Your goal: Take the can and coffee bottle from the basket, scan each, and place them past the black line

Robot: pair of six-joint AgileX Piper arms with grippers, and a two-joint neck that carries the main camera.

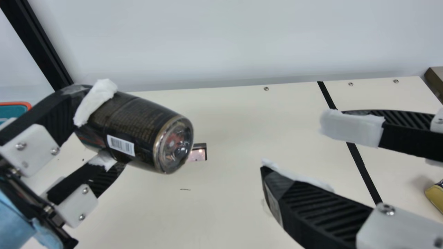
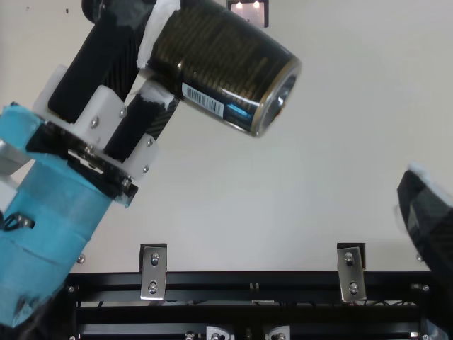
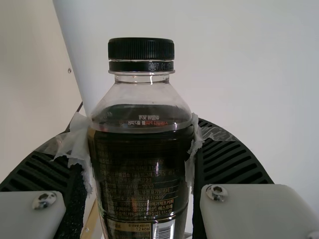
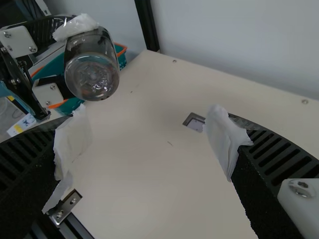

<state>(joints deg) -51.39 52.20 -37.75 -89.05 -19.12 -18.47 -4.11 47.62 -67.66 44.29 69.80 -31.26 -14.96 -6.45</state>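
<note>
The left hand (image 1: 105, 122) clasped the dark coffee bottle (image 1: 138, 128) aslant above the cream tabletop (image 1: 221, 211), its base toward the right hand (image 1: 294, 143), which was spread, released. A yellow item (image 1: 435, 194) lay past the black line (image 1: 361, 169).

**Coffee bottle (image 1: 138, 133) aslant in the left gripper (image 1: 100, 129); right gripper (image 1: 297, 147) agape**

The bottle hangs above the table (image 1: 242, 204), its clear base angled toward the table's right side, a barcode (image 1: 120, 145) showing on its dark body; white wrapping covers the fingertips of both grippers; the right gripper's two fingers stand well apart.

Partly behind the bottle's base, a small dark-framed scanner (image 1: 200, 154) lies on the table; a black line (image 1: 361, 169) runs from the far edge toward the near side; between it and the table's right edge sits a yellow thing (image 1: 435, 195), partly cut off; at far left shows a teal basket (image 1: 17, 103) with an orange rim.
</note>
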